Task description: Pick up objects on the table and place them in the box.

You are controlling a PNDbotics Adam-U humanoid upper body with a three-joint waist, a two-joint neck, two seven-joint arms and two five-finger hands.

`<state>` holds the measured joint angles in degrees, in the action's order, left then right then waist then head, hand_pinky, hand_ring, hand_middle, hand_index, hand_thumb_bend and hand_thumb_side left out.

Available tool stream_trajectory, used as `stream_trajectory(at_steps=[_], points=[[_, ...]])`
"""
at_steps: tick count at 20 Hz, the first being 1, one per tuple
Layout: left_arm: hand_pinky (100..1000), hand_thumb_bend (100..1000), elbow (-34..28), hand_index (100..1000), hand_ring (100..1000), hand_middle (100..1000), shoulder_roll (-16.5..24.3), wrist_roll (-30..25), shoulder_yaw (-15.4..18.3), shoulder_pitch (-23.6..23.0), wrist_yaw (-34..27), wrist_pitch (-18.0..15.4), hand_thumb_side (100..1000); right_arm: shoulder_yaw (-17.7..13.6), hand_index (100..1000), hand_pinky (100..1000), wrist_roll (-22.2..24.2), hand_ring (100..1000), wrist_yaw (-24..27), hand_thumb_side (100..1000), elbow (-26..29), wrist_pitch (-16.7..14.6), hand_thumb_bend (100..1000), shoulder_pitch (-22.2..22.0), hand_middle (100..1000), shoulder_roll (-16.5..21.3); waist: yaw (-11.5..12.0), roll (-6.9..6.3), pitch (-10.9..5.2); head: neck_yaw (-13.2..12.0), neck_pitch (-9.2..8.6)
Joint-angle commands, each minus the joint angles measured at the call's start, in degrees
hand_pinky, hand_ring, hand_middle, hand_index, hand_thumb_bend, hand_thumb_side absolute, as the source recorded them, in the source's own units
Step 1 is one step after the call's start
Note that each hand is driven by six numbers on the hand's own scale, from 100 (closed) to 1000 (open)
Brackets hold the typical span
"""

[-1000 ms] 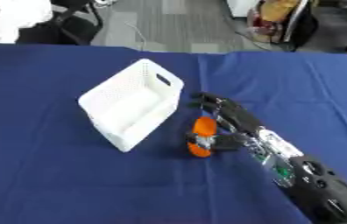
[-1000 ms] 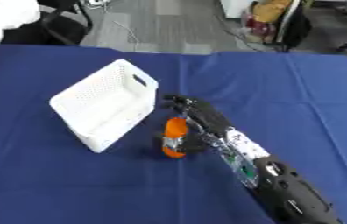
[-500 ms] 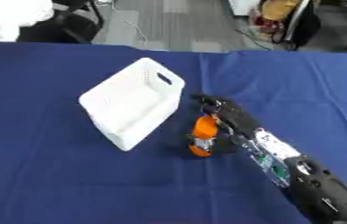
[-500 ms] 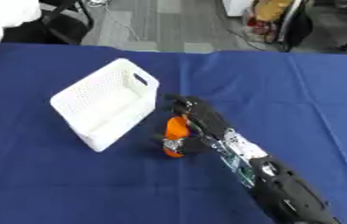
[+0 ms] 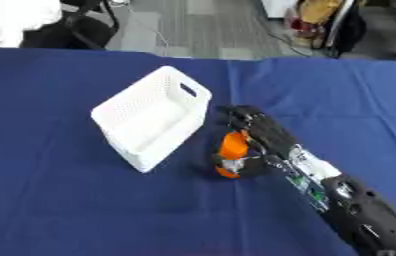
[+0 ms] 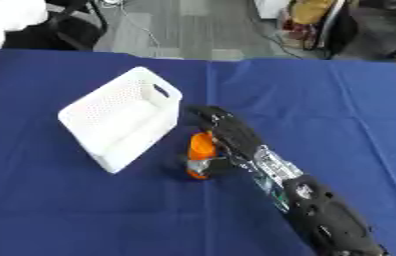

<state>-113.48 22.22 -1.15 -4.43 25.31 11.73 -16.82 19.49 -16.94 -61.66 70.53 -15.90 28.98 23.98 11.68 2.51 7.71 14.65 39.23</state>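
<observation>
Left eye view: right hand (image 5: 258, 135) reaches in from lower right, fingers open round orange object (image 5: 232, 148), which stands on blue table (image 5: 53, 200) just right of white box (image 5: 153, 117).
Right eye view: same pose; box tilted, object outside it, near its right wall.

Blue tablecloth (image 5: 53, 200); grey floor (image 5: 210, 25) beyond.

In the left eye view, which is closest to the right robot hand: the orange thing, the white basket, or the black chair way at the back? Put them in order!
From the right robot hand:
1. Orange object, right at the hand, whose fingers are open round it.
2. White basket, just to the hand's left on the blue table.
3. Black chair, beyond the table's far edge, upper left.
</observation>
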Motion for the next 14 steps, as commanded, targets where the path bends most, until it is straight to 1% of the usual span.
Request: stream_trajectory(at_steps=[1, 2, 3, 4, 5, 6, 7, 8, 9, 10, 11, 12, 13, 14], points=[[901, 161, -1.1, 865, 801, 895, 0.1, -0.1, 0.1, 0.9, -0.3, -0.1, 940, -0.1, 845, 802, -0.1, 796, -0.7, 1000, -1.2, 0.0, 493, 0.3, 900, 0.1, 0.1, -0.35, -0.39, 0.4, -0.75], [901, 161, -1.1, 866, 801, 895, 0.0, -0.2, 0.1, 0.9, -0.4, -0.1, 940, -0.1, 840, 771, -0.1, 782, -0.6, 1000, -1.3, 0.0, 494, 0.3, 890, 0.0, 0.1, -0.34, -0.39, 0.4, -0.75], [901, 161, -1.1, 865, 801, 895, 0.0, -0.2, 0.1, 1.0, -0.4, -0.2, 940, -0.1, 800, 521, -0.2, 660, -0.3, 1000, -1.3, 0.0, 498, 0.2, 822, -0.1, 0.1, -0.34, -0.39, 0.3, -0.74], [901, 161, -1.1, 865, 801, 895, 0.0, -0.2, 0.1, 1.0, -0.4, -0.2, 940, -0.1, 809, 578, -0.3, 688, 0.0, 1000, -1.4, -0.1, 498, 0.2, 839, -0.1, 0.1, -0.33, -0.4, 0.3, -0.72], [900, 161, -1.1, 865, 801, 895, 0.0, -0.2, 0.1, 1.0, -0.4, -0.2, 940, 0.0, 732, 253, -0.4, 522, 0.4, 1000, -1.3, -0.2, 518, 0.2, 728, -0.1, 0.1, -0.32, -0.4, 0.3, -0.71], [900, 161, -1.1, 865, 801, 895, 0.0, -0.2, 0.1, 1.0, -0.4, -0.2, 940, 0.0, 724, 225, -0.7, 508, 0.6, 1000, -1.1, -0.4, 519, 0.1, 714, -0.1, 0.1, -0.31, -0.41, 0.2, -0.71], [900, 161, -1.1, 865, 801, 895, 0.1, -0.2, 0.1, 1.0, -0.4, -0.2, 940, 0.0, 623, 100, -1.1, 378, 1.0, 1000, -1.0, -0.6, 531, 0.1, 567, -0.1, 0.1, -0.31, -0.41, 0.2, -0.69], [900, 161, -1.1, 865, 801, 895, 0.1, -0.2, 0.1, 1.0, -0.5, -0.2, 940, 0.0, 573, 100, -1.6, 320, 1.3, 1000, -0.8, -0.8, 526, 0.0, 511, -0.1, 0.1, -0.31, -0.41, 0.2, -0.68], [899, 161, -1.1, 865, 801, 895, 0.1, -0.2, 0.1, 1.0, -0.5, -0.2, 940, 0.0, 478, 100, -2.2, 221, 1.7, 1000, -0.7, -1.1, 508, 0.0, 417, -0.2, 0.1, -0.32, -0.42, 0.2, -0.67], [899, 161, -1.1, 865, 801, 895, 0.1, -0.3, 0.1, 0.9, -0.5, -0.2, 938, 0.1, 410, 100, -3.0, 151, 2.0, 1000, -0.5, -1.5, 495, -0.1, 341, -0.2, 0.1, -0.32, -0.43, 0.1, -0.67], [899, 161, -1.1, 865, 801, 895, 0.1, -0.3, 0.1, 0.9, -0.5, -0.2, 940, 0.1, 360, 100, -3.9, 100, 2.3, 1000, -0.3, -2.0, 470, -0.1, 280, -0.2, 0.1, -0.33, -0.43, 0.1, -0.67], [899, 161, -1.1, 865, 801, 895, 0.1, -0.3, 0.1, 0.9, -0.5, -0.2, 940, 0.1, 335, 100, -4.8, 100, 2.6, 995, -0.1, -2.4, 459, -0.1, 245, -0.2, 0.0, -0.34, -0.43, 0.1, -0.67], [899, 161, -1.1, 864, 801, 895, 0.1, -0.3, 0.1, 0.9, -0.5, -0.2, 940, 0.0, 260, 100, -5.8, 100, 2.7, 934, 0.0, -2.7, 389, -0.1, 144, -0.1, 0.0, -0.35, -0.44, 0.1, -0.67], [899, 161, -1.1, 864, 801, 895, 0.1, -0.3, 0.1, 0.9, -0.5, -0.2, 940, 0.0, 227, 100, -6.8, 100, 2.7, 916, 0.1, -2.9, 370, -0.1, 100, -0.1, 0.0, -0.36, -0.44, 0.1, -0.67]])
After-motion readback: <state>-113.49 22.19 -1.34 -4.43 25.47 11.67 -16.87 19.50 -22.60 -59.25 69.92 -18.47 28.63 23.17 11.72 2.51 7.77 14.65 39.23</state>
